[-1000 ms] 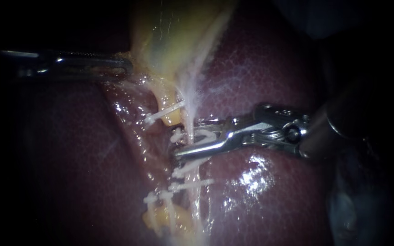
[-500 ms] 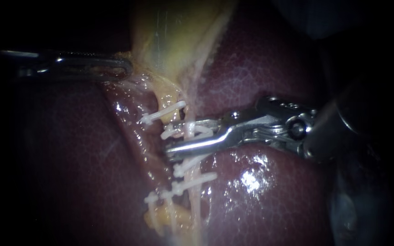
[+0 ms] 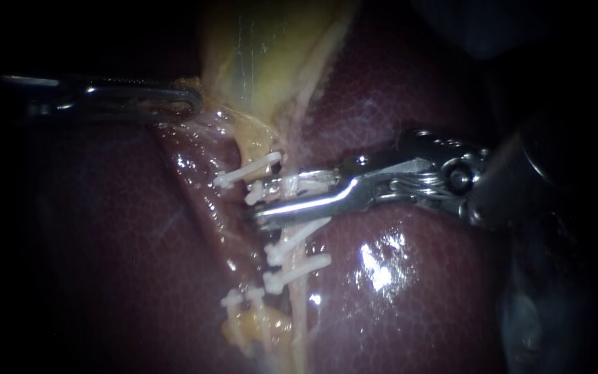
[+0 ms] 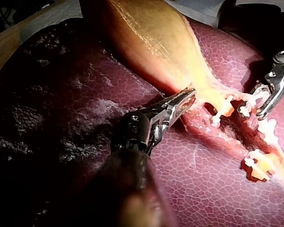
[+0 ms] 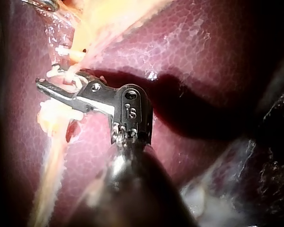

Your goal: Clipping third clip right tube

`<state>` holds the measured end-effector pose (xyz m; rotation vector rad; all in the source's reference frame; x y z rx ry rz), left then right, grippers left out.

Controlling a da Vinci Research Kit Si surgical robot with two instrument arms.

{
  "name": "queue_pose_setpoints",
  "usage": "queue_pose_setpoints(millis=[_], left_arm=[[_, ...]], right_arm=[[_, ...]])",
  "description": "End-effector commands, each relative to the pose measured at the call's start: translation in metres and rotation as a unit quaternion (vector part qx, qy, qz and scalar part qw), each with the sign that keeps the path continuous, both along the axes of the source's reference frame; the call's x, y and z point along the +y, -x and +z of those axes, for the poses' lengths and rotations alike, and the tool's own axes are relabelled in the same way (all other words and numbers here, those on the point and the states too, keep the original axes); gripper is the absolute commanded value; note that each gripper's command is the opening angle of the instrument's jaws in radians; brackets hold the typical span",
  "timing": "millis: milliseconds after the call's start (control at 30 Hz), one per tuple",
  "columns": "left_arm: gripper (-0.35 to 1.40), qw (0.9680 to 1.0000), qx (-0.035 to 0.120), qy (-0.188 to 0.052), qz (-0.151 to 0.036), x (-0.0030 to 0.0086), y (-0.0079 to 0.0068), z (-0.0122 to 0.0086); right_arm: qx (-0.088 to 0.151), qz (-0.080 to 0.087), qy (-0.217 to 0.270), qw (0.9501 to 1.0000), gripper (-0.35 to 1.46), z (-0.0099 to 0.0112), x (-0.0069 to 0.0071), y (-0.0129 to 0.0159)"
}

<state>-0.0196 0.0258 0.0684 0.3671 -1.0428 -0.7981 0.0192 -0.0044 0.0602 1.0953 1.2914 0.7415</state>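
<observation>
Your right instrument (image 3: 271, 201) reaches across the dark red liver (image 3: 410, 291), its jaws gripping a white plastic clip (image 3: 286, 185) astride the pale, string-like right tube (image 3: 299, 305). The tube runs crosswise to the jaws, which sit on the gallbladder side of two seated white clips (image 3: 292, 266). Your left instrument (image 3: 187, 104), farther off, is clamped on the yellow gallbladder (image 3: 264, 62).

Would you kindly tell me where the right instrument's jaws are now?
In the endoscope view, the right instrument enters from the right; its jaws grip a clip on the right tube, just above another clip.
</observation>
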Motion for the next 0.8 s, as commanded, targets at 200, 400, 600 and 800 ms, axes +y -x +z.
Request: queue_pose_setpoints(millis=[200, 400, 600, 800], left_arm=[[-0.35, 1.0, 0.0, 0.0, 0.0, 0.0, 0.0, 0.0], [-0.35, 1.0, 0.0, 0.0, 0.0, 0.0, 0.0001, 0.0], [-0.35, 1.0, 0.0, 0.0, 0.0, 0.0, 0.0001, 0.0], [-0.35, 1.0, 0.0, 0.0, 0.0, 0.0, 0.0001, 0.0]], right_arm=[[-0.001, 0.0, -0.021, 0.9998, -0.35, 0.0003, 0.0002, 0.0002], [-0.007, 0.0, -0.029, 0.9996, -0.35, 0.0002, 0.0003, 0.0003], [-0.008, 0.0, -0.028, 0.9996, -0.35, 0.0003, 0.0002, 0.0003], [-0.008, -0.001, -0.028, 0.9996, -0.35, 0.0004, 0.0003, 0.0004]])
